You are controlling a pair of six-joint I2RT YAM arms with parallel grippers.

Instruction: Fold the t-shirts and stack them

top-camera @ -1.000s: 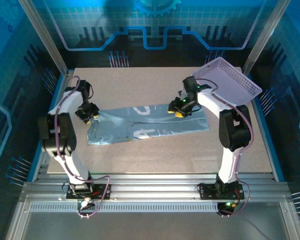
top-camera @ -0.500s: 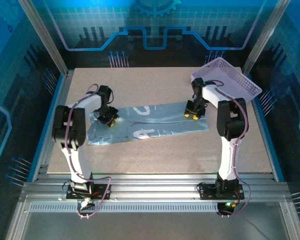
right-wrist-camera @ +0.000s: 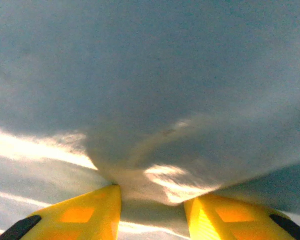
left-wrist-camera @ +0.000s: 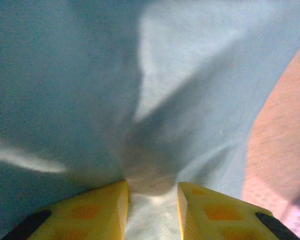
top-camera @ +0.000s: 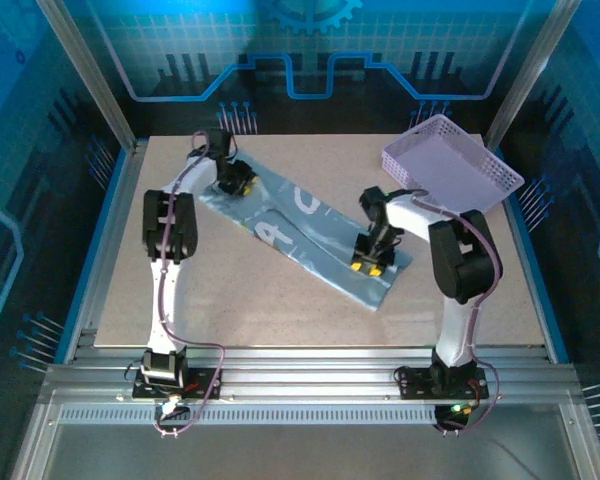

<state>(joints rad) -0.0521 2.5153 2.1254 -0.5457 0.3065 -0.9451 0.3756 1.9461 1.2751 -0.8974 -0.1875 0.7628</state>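
1. Two arms reach over the worktop (top-camera: 230, 300). On the left side we see the left arm extended towards the back, with the left hand (top-camera: 235, 183) down on the far left end of the t-shirt (top-camera: 310, 235).
2. From the left wrist, we see the left hand (left-wrist-camera: 152, 192) part open over a gathered fold of the pale grey-blue cloth. The cloth is bunched between its yellow fingers (left-wrist-camera: 90, 212), and a strip of bare worktop (left-wrist-camera: 277, 150) shows at the right edge.
3. In the middle, the t-shirt lies on the worktop as a long, narrow folded band. It runs diagonally from the far left down to the near right, and its white lettering (top-camera: 270, 232) faces up.
4. Further right, the right arm bends inward and the right hand (top-camera: 368, 262) sits on the near right end of the band.
5. From the right wrist, we see the right hand (right-wrist-camera: 152, 195) part open on the same cloth, which puckers up between its yellow fingers (right-wrist-camera: 85, 215).
6. At the far right corner stands a lavender lattice basket (top-camera: 450, 165), apart from the t-shirt and from both hands.
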